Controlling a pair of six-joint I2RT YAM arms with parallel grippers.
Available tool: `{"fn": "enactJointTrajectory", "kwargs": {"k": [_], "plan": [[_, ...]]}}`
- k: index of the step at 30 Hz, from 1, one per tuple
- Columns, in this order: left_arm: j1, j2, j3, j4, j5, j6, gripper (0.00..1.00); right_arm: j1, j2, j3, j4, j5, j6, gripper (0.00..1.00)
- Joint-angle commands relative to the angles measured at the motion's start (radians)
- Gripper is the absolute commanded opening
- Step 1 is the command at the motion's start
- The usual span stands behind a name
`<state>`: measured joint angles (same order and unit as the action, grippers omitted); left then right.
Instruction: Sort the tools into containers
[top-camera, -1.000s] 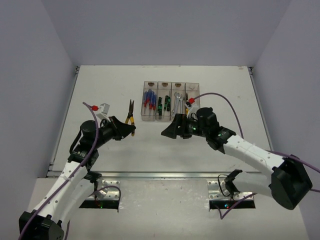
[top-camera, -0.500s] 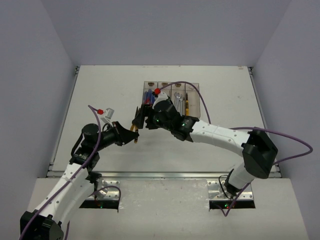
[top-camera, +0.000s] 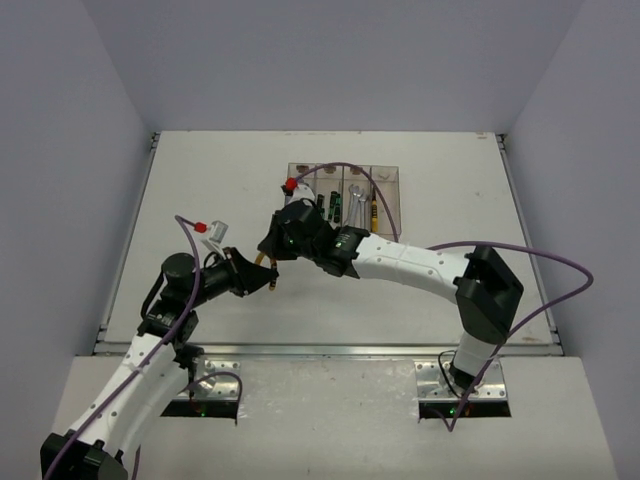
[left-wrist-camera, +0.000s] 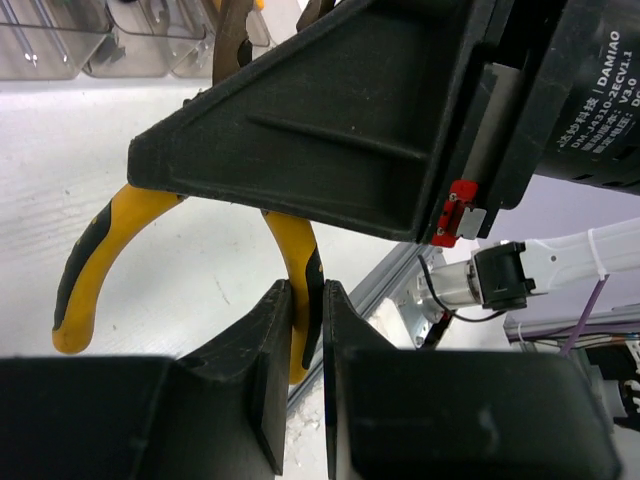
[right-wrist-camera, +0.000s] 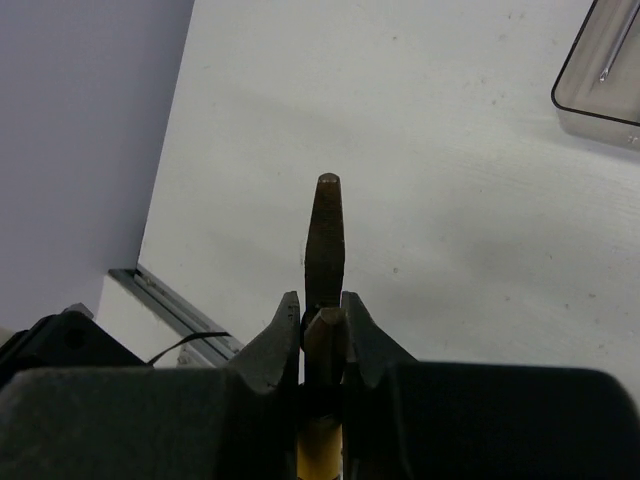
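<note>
Yellow-handled pliers (left-wrist-camera: 90, 270) hang above the table between both arms. My left gripper (left-wrist-camera: 308, 300) is shut on one yellow handle; the other handle curves free to the left. My right gripper (right-wrist-camera: 322, 318) is shut on the pliers' dark metal head, and the nose (right-wrist-camera: 326, 240) sticks out past its fingertips. In the top view the two grippers meet at the pliers (top-camera: 260, 260), left of the containers (top-camera: 392, 172). The bins hold black-and-green screwdrivers (top-camera: 322, 208), silver wrenches (top-camera: 354, 205) and another pair of pliers (top-camera: 374, 208). My right arm covers the leftmost bin.
The right gripper's black body (left-wrist-camera: 330, 120) fills the upper left wrist view, with the clear bins (left-wrist-camera: 60, 40) behind it. One bin corner (right-wrist-camera: 600, 90) shows at the right wrist view's top right. The metal rail of the table edge (top-camera: 300, 348) runs along the near side.
My right arm swung left from beside the bins to the pliers in my left gripper, and its jaws went from open to shut on the pliers' head. The left arm shifted only slightly.
</note>
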<state>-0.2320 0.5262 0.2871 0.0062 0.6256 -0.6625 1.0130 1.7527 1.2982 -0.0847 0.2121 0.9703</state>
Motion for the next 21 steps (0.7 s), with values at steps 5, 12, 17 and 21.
{"fn": "enactJointTrajectory", "kwargs": {"k": [5,12,17,21], "plan": [[-0.004,-0.051,0.021,0.103,-0.033,-0.005,0.50,-0.004,-0.054,0.015,-0.072,0.090,-0.057,0.00],[-0.003,-0.034,0.172,-0.153,-0.147,0.116,1.00,-0.118,-0.122,0.027,-0.177,0.106,-0.136,0.00],[-0.004,-0.031,0.297,-0.397,-0.313,0.150,1.00,-0.357,-0.121,0.157,-0.445,0.073,-0.265,0.00],[-0.004,-0.001,0.398,-0.459,-0.312,0.171,1.00,-0.525,-0.069,0.302,-0.577,0.056,-0.409,0.00]]}}
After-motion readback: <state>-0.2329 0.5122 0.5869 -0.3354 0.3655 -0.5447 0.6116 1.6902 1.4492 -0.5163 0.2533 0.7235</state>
